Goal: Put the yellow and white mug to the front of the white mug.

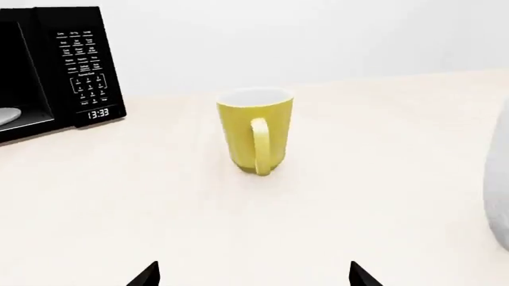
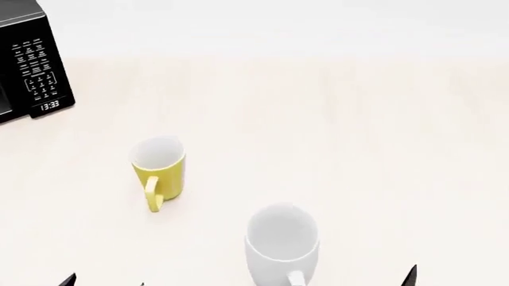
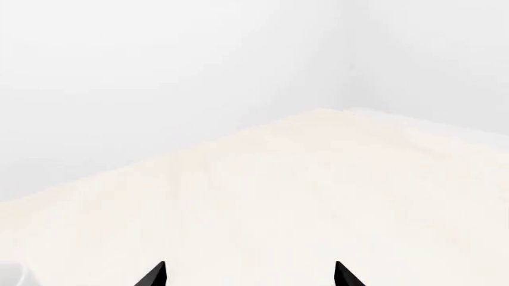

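Observation:
The yellow and white mug (image 2: 159,170) stands upright at the left of the counter, its yellow handle toward me. In the left wrist view it (image 1: 254,134) is ahead of my left gripper (image 1: 254,275), which is open and empty, well short of it. The white mug (image 2: 282,244) stands upright nearer me, right of the yellow one; its side shows at the left wrist view's edge (image 1: 499,190). My right gripper (image 3: 250,275) is open and empty over bare counter. In the head view only fingertips show, left (image 2: 68,280) and right (image 2: 410,275).
A black microwave (image 2: 28,59) stands at the back left of the pale counter (image 2: 358,149), also in the left wrist view (image 1: 56,71). A white wall runs behind. The counter's far corner (image 3: 334,113) shows in the right wrist view.

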{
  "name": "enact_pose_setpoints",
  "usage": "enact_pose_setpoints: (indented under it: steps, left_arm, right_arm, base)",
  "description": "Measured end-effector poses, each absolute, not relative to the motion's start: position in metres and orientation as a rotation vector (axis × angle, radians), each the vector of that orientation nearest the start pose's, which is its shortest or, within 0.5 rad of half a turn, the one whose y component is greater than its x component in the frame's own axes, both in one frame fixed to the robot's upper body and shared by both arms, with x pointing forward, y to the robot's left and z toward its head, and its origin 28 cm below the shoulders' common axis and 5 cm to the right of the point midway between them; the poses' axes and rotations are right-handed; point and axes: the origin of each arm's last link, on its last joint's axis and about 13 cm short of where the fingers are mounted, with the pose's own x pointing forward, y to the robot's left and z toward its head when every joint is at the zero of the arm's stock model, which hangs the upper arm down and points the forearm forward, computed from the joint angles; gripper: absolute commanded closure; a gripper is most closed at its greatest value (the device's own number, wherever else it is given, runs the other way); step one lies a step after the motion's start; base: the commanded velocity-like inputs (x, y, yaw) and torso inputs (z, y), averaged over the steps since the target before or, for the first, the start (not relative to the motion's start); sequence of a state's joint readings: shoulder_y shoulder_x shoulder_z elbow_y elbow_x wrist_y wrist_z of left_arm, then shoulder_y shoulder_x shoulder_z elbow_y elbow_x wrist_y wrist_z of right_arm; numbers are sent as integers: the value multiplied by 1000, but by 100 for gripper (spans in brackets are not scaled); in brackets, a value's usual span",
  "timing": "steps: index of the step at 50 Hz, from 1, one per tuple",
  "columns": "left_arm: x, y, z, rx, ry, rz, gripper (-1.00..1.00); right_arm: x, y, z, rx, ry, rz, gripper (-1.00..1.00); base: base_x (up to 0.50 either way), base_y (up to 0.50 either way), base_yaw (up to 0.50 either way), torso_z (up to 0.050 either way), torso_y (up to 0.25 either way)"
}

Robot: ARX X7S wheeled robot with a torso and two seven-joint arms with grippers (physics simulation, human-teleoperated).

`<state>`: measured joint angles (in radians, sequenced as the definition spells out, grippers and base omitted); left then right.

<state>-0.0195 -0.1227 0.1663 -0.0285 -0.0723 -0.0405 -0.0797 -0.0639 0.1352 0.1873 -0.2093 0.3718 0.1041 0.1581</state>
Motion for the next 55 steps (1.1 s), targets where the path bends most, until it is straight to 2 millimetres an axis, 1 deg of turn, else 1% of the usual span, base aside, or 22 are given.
enact_pose_setpoints:
  steps: [7, 15, 25, 31, 38, 43, 51, 55]
  left_arm:
    - [210, 202, 5, 79, 74, -99, -100]
    - [209, 201, 4, 85, 80, -112, -100]
    - [209, 201, 3, 87, 84, -118, -100]
    - [209, 201, 3, 88, 85, -121, -100]
    - [210, 202, 4, 80, 89, -114, -100]
    - [212, 205, 3, 49, 109, -75, -100]
    - [213, 208, 2, 25, 133, -40, -100]
    - [214, 210, 2, 25, 139, -28, -100]
  right_arm:
    - [196, -156, 45, 231, -60, -279, -100]
    - [195, -156, 46, 221, -69, -288, -100]
    - [192, -156, 47, 179, -108, -282, -100]
    - [192, -156, 47, 156, -116, -296, -100]
    - [193, -156, 47, 156, -102, -321, -100]
    - [193, -156, 47, 153, -95, -335, -100]
    - [193, -157, 47, 115, -92, -364, -100]
    - [193, -156, 47, 128, -92, -367, -100]
  base:
    - [256, -438, 0, 0, 0]
    - [6, -10, 0, 0, 0]
    - [474, -133, 0, 0, 0]
    - [459, -1, 0, 0, 0]
    - [0, 0, 0, 0, 2]
    - [0, 0, 0, 0, 0]
    - [36, 455, 0, 0, 0]
    - [0, 0, 0, 0, 0]
